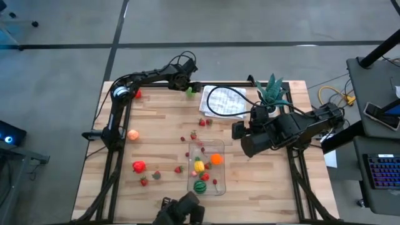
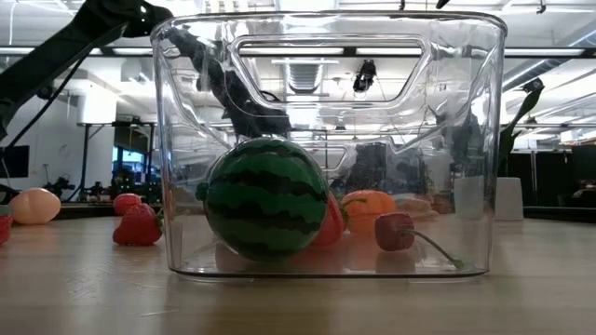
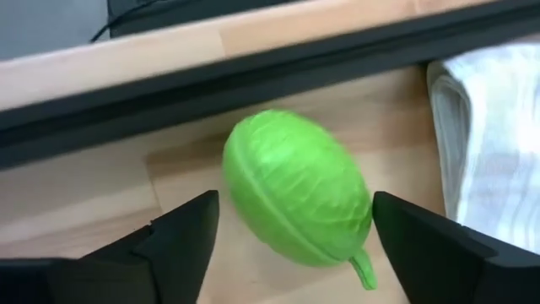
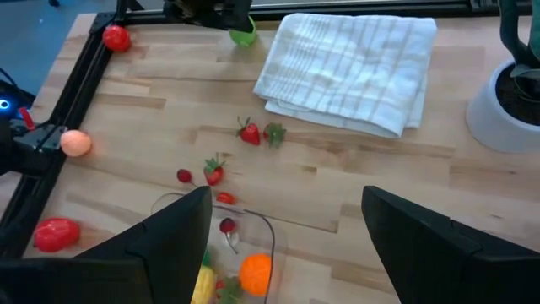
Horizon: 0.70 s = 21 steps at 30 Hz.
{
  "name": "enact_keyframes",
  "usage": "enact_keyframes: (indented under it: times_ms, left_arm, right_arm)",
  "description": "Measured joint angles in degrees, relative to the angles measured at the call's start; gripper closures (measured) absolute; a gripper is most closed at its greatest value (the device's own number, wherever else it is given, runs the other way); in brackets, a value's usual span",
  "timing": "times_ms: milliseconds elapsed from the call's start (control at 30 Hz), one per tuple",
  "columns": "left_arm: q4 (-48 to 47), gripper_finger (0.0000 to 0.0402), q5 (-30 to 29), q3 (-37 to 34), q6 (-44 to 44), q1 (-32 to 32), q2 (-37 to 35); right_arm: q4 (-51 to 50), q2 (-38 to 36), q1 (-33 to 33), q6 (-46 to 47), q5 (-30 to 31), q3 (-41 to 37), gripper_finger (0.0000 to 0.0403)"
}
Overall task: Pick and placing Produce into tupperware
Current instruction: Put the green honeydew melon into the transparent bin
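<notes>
Lime-green fruit (image 3: 295,196): lies on the wood at the far edge of the desk, beside the dark frame rail and just left of the white cloth; a small stem sticks out of one end.
Left gripper (image 3: 291,232): at that far edge, low over the wood, its two dark fingers (image 3: 181,232) standing apart on either side of the green fruit, with wood showing only between the left finger and the fruit's skin.
Tupperware (image 1: 220,150): clear plastic, near the front edge of the desk, about midway along it.
Inside the tupperware: a striped dark-green melon (image 2: 265,198) at the front end, an orange fruit (image 1: 216,159), a yellow piece (image 1: 199,165) and small red pieces, one a cherry (image 2: 395,232) with a thin stem.
Loose produce: a red fruit (image 1: 138,166) and strawberries towards the front-left corner, a peach-coloured fruit (image 1: 133,134) at the left edge, a red one (image 1: 137,94) at the far-left corner, tiny strawberries (image 4: 248,132) scattered between the cloth and the tupperware.
Right gripper (image 4: 287,232): held above the middle of the desk, right of the tupperware's far end, jaws wide apart and empty.
White cloth (image 4: 346,67): folded, at the far edge.
Plant (image 1: 271,92): spiky teal-green, in a white pot, at the far-right corner.
</notes>
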Motion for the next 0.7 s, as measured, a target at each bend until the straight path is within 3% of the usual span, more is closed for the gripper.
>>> enact_keyframes:
  times_ms: [200,367,567,700]
  left_arm:
    - [0.7,0.0159,-0.2,-0.4,0.0,0.0,0.1]
    - [1.0,0.0173,0.3,-0.7,0.0,0.0,0.1]
    - [-0.6,0.0175,8.8,-0.8,1.5,-0.5,-2.2]
    - [-2.9,0.0175,13.2,-1.6,8.5,-3.2,-9.3]
  right_arm:
    - [0.0,0.0,0.0,-0.2,0.0,0.0,0.0106]
    - [0.0,0.0,0.0,-0.2,0.0,0.0,0.0106]
    - [0.0,0.0,0.0,-1.1,0.0,0.0,0.0106]
    - [0.0,-0.4,0.0,-1.1,0.0,0.0,0.0106]
